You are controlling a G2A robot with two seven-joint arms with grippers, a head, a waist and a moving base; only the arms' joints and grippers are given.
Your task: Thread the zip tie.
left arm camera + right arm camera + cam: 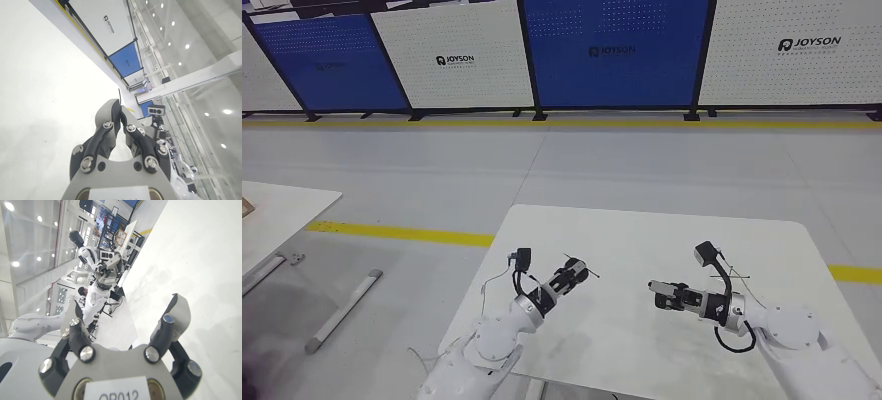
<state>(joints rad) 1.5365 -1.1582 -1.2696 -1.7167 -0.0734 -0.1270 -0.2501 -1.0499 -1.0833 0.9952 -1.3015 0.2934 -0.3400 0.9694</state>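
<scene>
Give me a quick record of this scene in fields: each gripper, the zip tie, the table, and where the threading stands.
left gripper: shut on the zip tie, over the table
zip tie: thin black strip, a short end sticking out past the closed fingertips
right gripper: open, holding nothing, pointed toward the left gripper with a gap between them
table: white, flat top
threading: not yet done; the right gripper is apart from the tie
</scene>
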